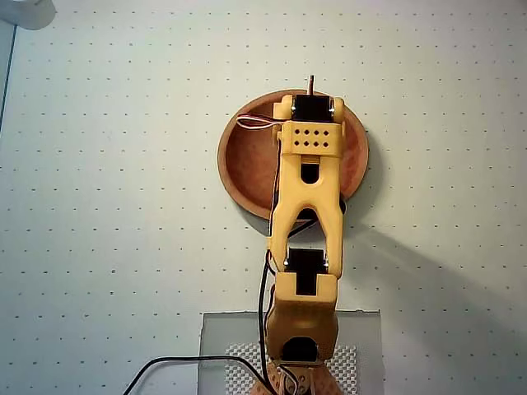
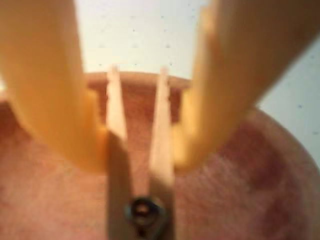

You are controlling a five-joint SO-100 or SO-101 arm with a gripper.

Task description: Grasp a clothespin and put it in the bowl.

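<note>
I had my fingers (image 2: 142, 145) pinched closed on the clothespin (image 2: 162, 145), one pad against each wooden prong just above the metal spring, and held it over the bowl (image 2: 280, 190). It looked light, stiff and a little slick, so I judged the flat prong sides the best hold, as the spring would twist.

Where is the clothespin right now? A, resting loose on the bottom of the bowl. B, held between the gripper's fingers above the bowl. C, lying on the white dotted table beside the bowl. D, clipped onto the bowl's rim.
B: in the wrist view the clothespin sits between the yellow fingers of the gripper, with the bowl filling the background beneath it.
</note>
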